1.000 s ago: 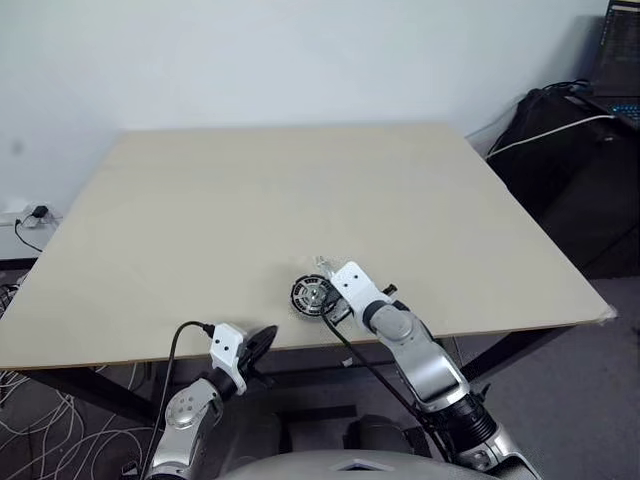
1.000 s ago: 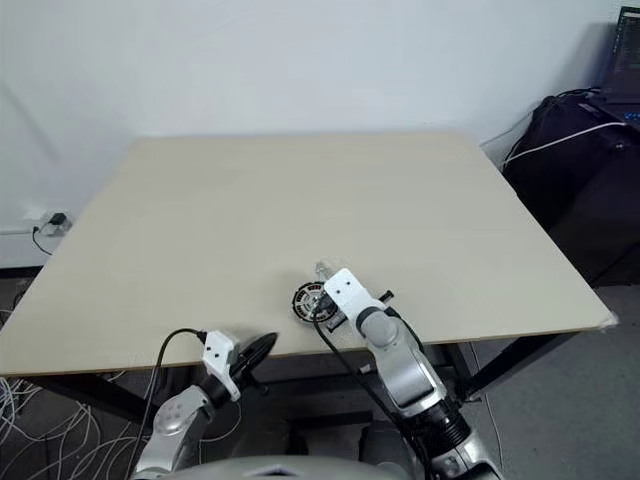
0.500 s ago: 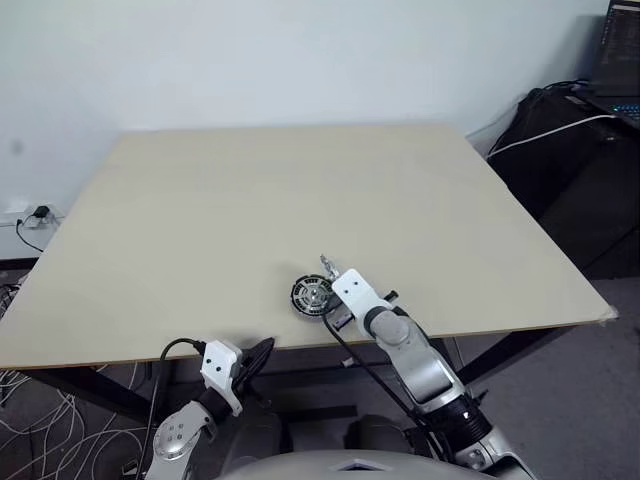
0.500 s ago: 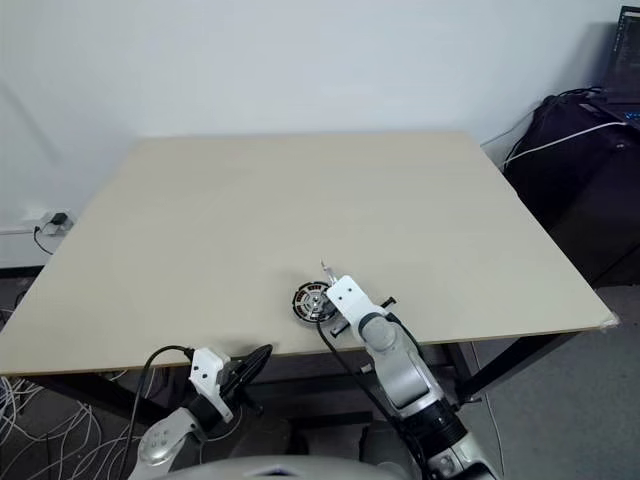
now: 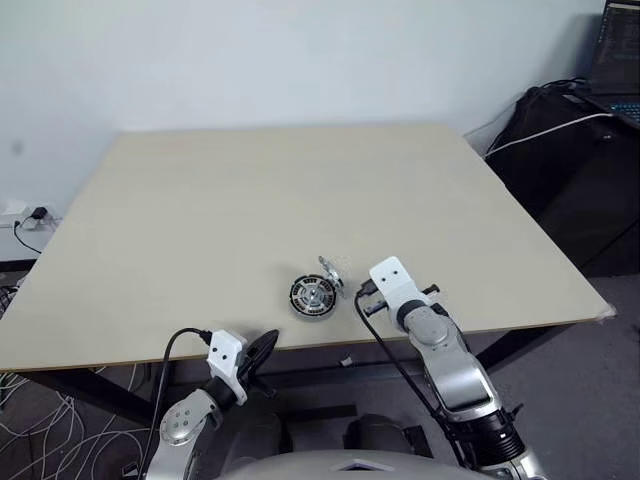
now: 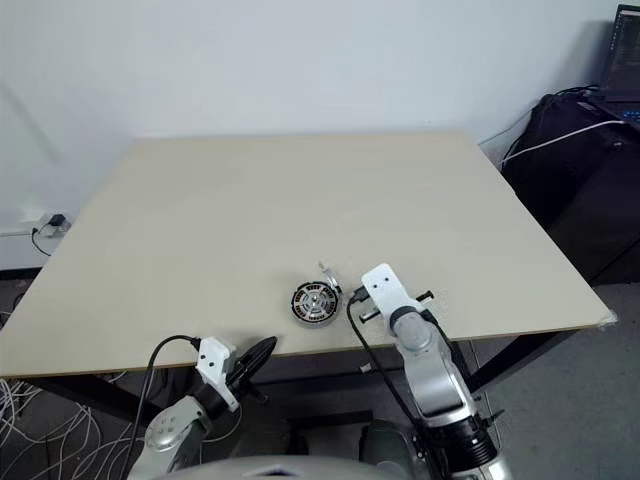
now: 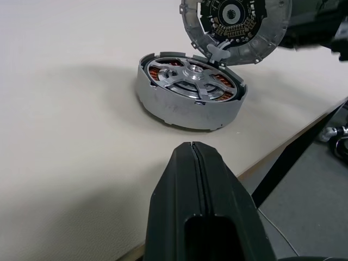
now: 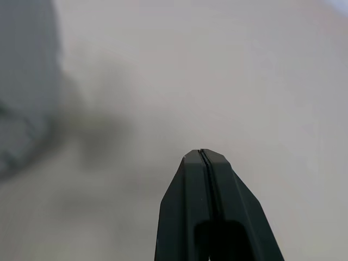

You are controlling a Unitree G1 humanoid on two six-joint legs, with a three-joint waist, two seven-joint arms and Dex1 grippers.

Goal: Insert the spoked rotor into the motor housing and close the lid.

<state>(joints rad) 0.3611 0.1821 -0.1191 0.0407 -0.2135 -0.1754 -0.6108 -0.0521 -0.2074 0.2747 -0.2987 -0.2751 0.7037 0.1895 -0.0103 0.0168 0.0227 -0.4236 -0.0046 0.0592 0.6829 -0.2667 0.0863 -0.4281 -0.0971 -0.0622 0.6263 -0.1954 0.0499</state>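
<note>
Grey housing point(image 7: 189, 91) is seen on the table point(image 5: 250, 200) near its front edge, copper windings showing around the spoked rotor point(image 7: 191, 81) seated inside. The lid point(image 7: 235, 27) stands tilted at its far rim — touching it. The right gripper point(image 8: 202, 157) (fingers pressed together, empty) hovers just right of the housing; the left gripper point(image 7: 193, 149), likewise closed, is held just above the table edge, apart.

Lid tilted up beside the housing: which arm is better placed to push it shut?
Right, probably. The right pincer hovers over the table just beside the propped lid and motor housing; the left pincer hangs just above the table's near edge.
</note>
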